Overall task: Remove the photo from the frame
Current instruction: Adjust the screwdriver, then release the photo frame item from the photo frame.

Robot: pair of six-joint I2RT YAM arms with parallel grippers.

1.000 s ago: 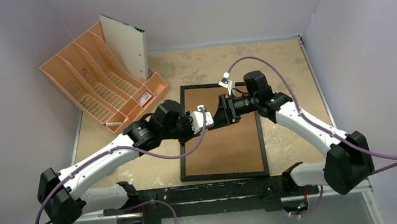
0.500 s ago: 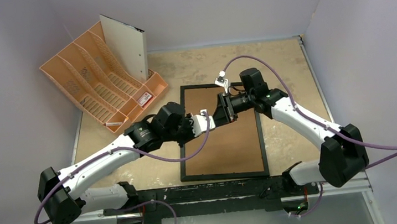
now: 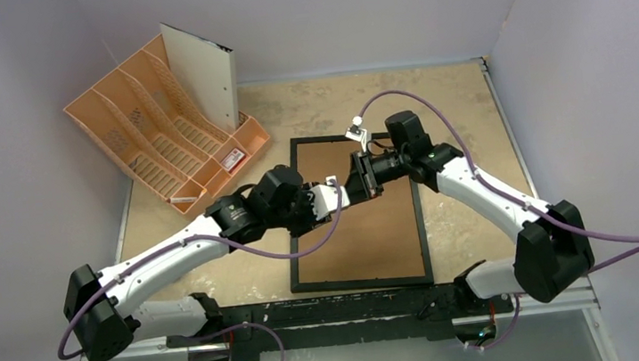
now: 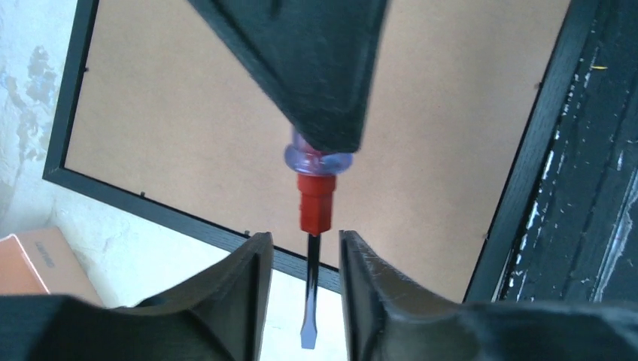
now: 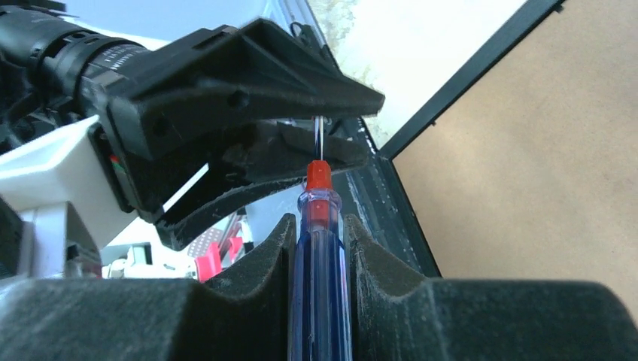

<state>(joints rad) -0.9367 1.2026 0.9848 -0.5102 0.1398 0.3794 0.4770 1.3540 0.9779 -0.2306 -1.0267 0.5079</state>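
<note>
Right fingers [image 5: 376, 278] on screwdriver [image 5: 320, 256] — frame [image 5: 527, 165] beneath

The white-and-black left arm [image 3: 163, 260] reaches from its base at the near-left corner forward and to the right, with its forearm low and its wrist pointing toward the centre. The white-and-black right arm [image 3: 488, 194] rises from the near-right base and bends back to the left to meet it. The two grippers face each other tip to tip. The right gripper [image 5: 317, 226] is clamped on the handle of a blue translucent plastic screwdriver with a red collar [image 5: 320, 293]. Its thin metal shaft runs between the black fingers [image 4: 241, 286] of the left gripper [image 4: 305, 244], which stand slightly apart, with a gap on each side of the shaft.
</note>
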